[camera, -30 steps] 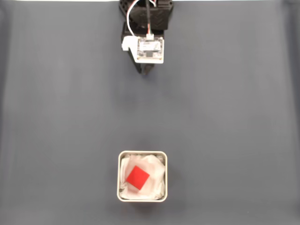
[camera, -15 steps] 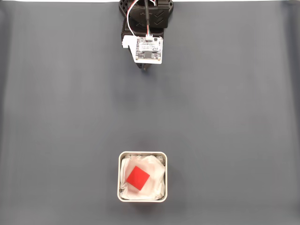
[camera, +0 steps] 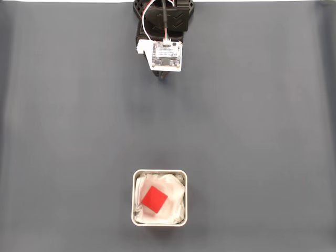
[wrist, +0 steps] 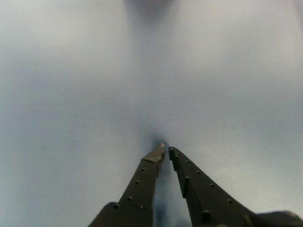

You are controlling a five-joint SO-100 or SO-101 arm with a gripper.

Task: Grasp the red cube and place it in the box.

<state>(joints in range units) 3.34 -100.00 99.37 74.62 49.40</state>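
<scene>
One red cube (camera: 154,199) lay inside the box (camera: 158,172) at the near edge of the fixed view, turned corner-on to the walls and resting on the crumpled white lining (camera: 173,189), a little left of the box's middle. Cube and box sat exactly where they had been a second before. The box stood alone on the dark grey table (camera: 252,136), well apart from the arm (camera: 164,21) at the far edge. Over that second the arm had moved only very slightly, and in the last half second it hardly shifted at all. In the wrist view the gripper (wrist: 165,150) was nearly closed, its two dark fingers (wrist: 142,182) meeting almost at the tips with only a thin gap between them. It held nothing and pointed at bare, blurred table surface.
</scene>
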